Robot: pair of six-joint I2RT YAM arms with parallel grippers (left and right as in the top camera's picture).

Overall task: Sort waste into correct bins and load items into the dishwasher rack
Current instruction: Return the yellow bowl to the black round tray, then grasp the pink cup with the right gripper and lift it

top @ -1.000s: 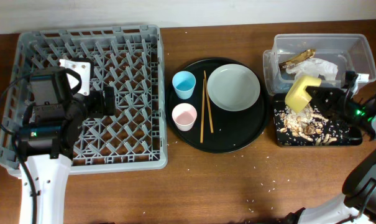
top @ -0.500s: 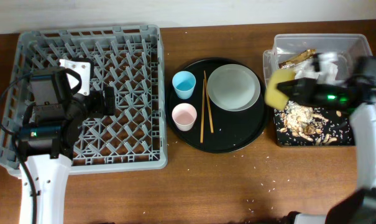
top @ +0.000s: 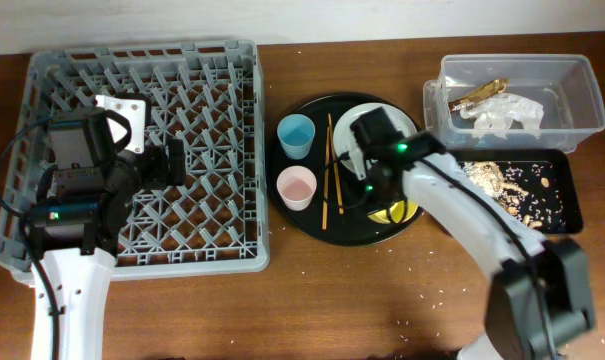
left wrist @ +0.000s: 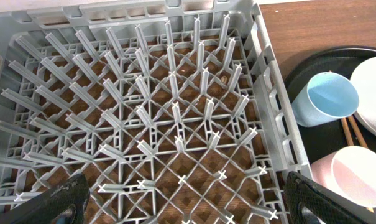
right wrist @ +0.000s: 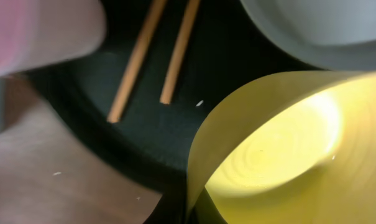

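The right end effector (top: 380, 200) is clenched on the rim of the bowl (right wrist: 281, 149). It holds the bowl low over the near right part of the round tray (top: 312, 225), just beside the plate (right wrist: 312, 28). I cannot tell if the bowl touches the tray.

The left end effector (left wrist: 188, 208) is released, with fingers wide apart, and hangs over the rack (top: 142, 60). No dishes are in the rack.

The bowl looks like thin, stiff plastic, so I judge it light and not fragile. Its smooth wall may slip or swing in a pinch at one point of the rim, and a deeper hold on the wall should be safer.

The blue cup (top: 295, 135) and the pink cup (top: 296, 187) stand upright on the tray. They look light, and the rim is the natural place to take them. The chopsticks (top: 331, 170) lie flat between the cups and the plate. They are thin and hard to lift from the surface. The plate lies flat, so only its edge offers a hold.

The wrapper (top: 479, 93) and tissue (top: 507, 112) are in the tub (top: 572, 70), and the scraps (top: 492, 180) are in the black bin (top: 567, 195). No writing on the wrapper can be read, and none shows elsewhere.
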